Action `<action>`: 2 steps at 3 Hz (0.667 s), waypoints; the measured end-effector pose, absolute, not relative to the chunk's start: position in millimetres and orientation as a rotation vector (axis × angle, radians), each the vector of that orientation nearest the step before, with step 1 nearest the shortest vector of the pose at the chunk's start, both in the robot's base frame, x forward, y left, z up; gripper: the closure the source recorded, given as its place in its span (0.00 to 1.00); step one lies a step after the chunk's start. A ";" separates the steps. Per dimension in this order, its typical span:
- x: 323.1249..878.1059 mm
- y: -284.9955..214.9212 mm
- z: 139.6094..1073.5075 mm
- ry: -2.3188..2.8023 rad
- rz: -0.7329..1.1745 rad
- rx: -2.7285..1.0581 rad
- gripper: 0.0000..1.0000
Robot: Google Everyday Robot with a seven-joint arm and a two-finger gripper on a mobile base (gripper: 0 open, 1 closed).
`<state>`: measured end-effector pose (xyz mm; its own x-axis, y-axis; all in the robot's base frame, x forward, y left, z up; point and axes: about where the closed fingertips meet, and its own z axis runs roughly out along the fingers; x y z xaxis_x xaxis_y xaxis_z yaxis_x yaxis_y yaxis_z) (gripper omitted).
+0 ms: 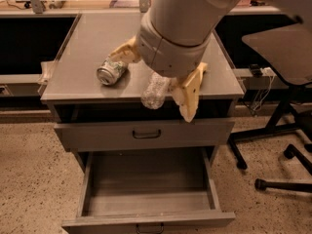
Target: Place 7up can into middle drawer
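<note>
Cabinet top point(87, 38): pincer point(156, 74) spread wide (empty) beside 7up can point(111, 70).

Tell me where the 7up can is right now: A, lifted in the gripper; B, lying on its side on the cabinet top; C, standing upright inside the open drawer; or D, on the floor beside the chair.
B: the 7up can lies on its side on the cabinet top, while the open gripper spans above the water bottle and the middle drawer holds nothing.

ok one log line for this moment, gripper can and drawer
gripper: open, above cabinet top, straddling water bottle | 7up can: on its side, ungrasped | middle drawer: open, empty
</note>
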<state>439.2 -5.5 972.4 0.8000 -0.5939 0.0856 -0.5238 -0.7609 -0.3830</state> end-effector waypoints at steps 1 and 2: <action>436.1 -1.3 979.8 0.816 -0.307 -2.650 0.00; 450.0 20.3 979.9 0.571 -0.346 -2.803 0.00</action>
<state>450.0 20.3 979.9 0.8946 -0.4097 0.1784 -0.3480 -0.8892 -0.2970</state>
